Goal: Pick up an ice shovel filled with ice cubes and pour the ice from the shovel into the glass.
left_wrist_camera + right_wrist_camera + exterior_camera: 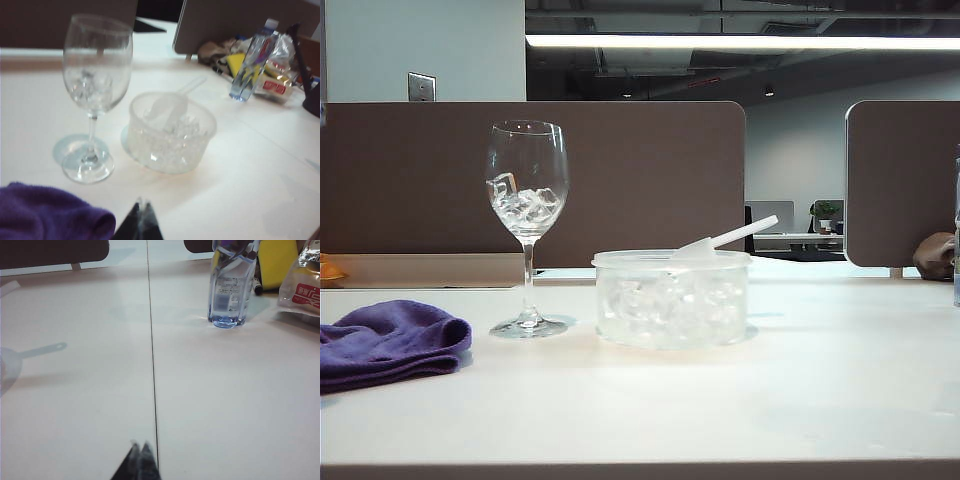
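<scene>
White office table (pixel 820 400) | ice shovel (pixel 725 240) rested in tub (pixel 672 300), glass (pixel 527 200) at tub's 9 o'clock, ice cubes (pixel 525 205) inside | left gripper (pixel 140 220), right gripper (pixel 139 460) clenched, empty, withdrawn | pour judged done; shovel must be regrasped for more.

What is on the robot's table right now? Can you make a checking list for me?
Surface: white table, looks dry, with a seam line.
Job's things: glass upright, some ice cubes inside; ice shovel resting in the plastic tub, which holds more ice.
Clutter: purple cloth beside the glass; water bottle and snack bag off to the side.
End effectors: left end effector shut, holding nothing, near the cloth; right end effector shut, over bare table.
Cables: nothing seen.
Surroundings: brown desk dividers, office behind.
</scene>
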